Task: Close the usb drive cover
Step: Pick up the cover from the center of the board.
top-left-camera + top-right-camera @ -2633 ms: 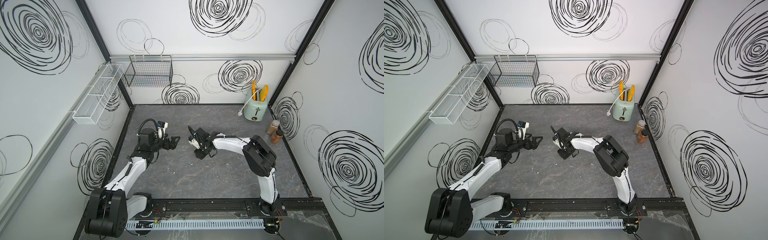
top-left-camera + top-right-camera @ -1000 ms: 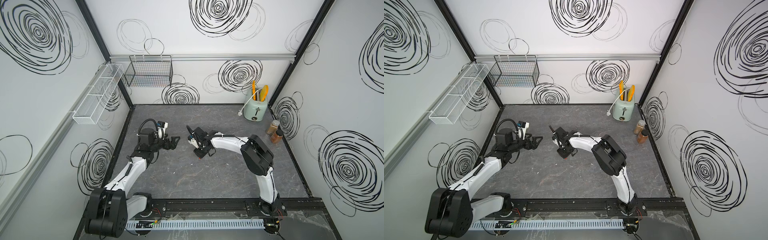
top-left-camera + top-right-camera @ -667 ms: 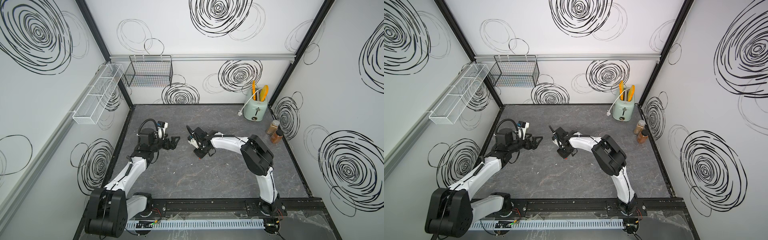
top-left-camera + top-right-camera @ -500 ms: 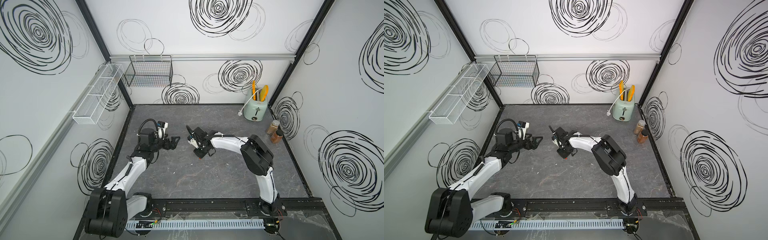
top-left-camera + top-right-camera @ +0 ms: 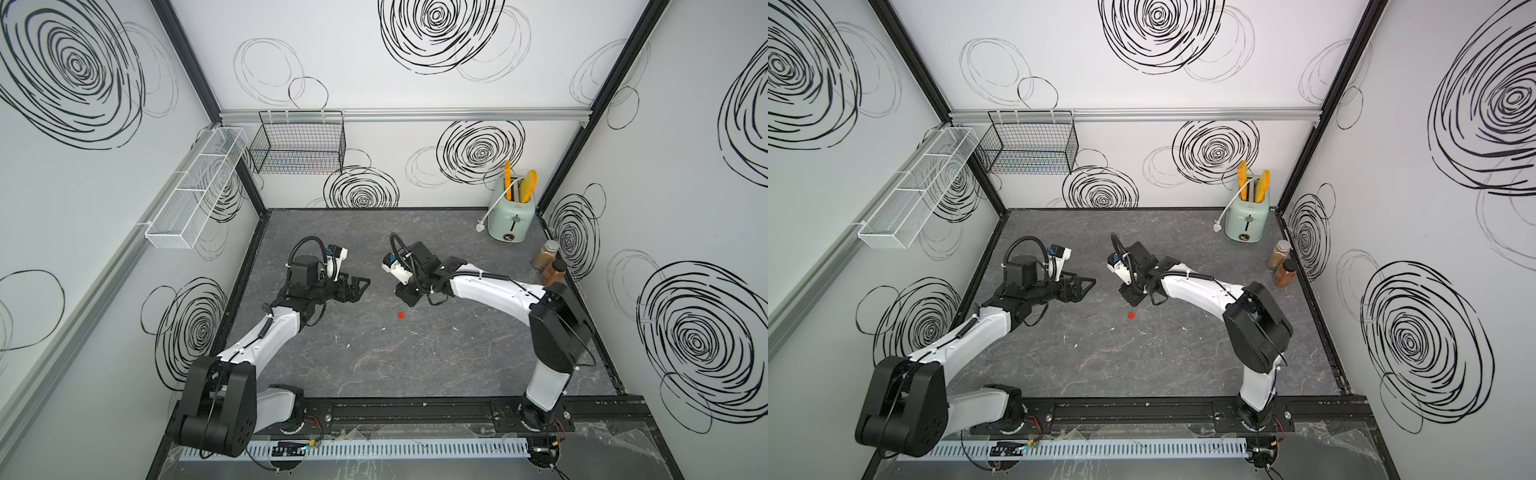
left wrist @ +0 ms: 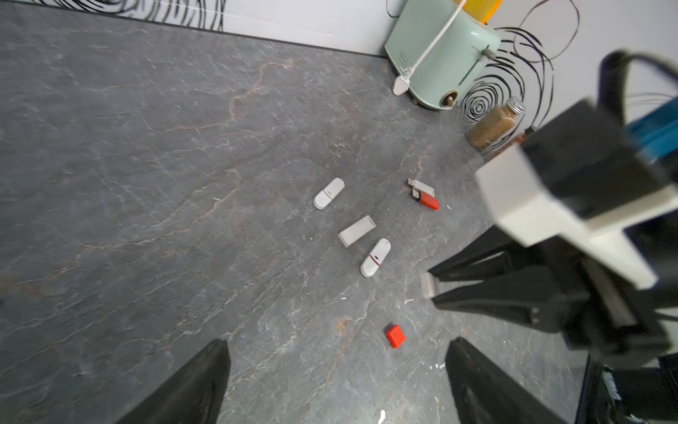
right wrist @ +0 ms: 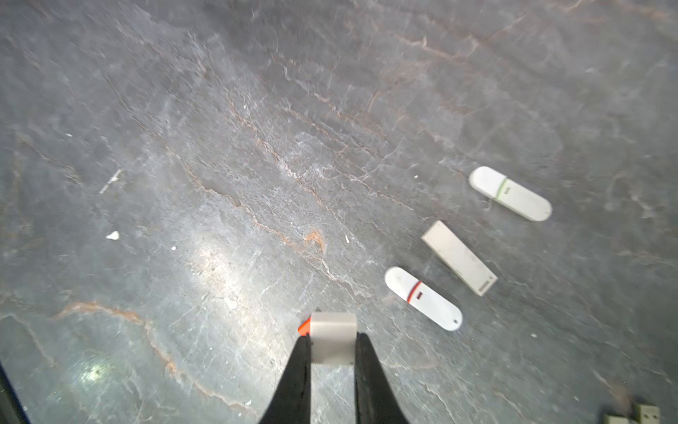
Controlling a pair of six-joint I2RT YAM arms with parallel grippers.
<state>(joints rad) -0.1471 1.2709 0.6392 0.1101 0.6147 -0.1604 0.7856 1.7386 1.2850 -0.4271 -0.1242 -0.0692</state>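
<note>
The grey stone tabletop (image 5: 415, 353) has open room toward its front edge. My left gripper (image 6: 337, 348) hangs spread wide, empty. My right gripper (image 7: 333, 339) is pinched on a grey usb cover (image 7: 333, 328), near the loose red cap (image 6: 395, 336).

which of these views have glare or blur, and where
Right wrist view: glare patches on the grey marbled tabletop, far edge smeared. Left wrist view: the right arm's white camera housing is out of focus, the red plastic cap sharp. Both top views: evenly lit and sharp.
</note>
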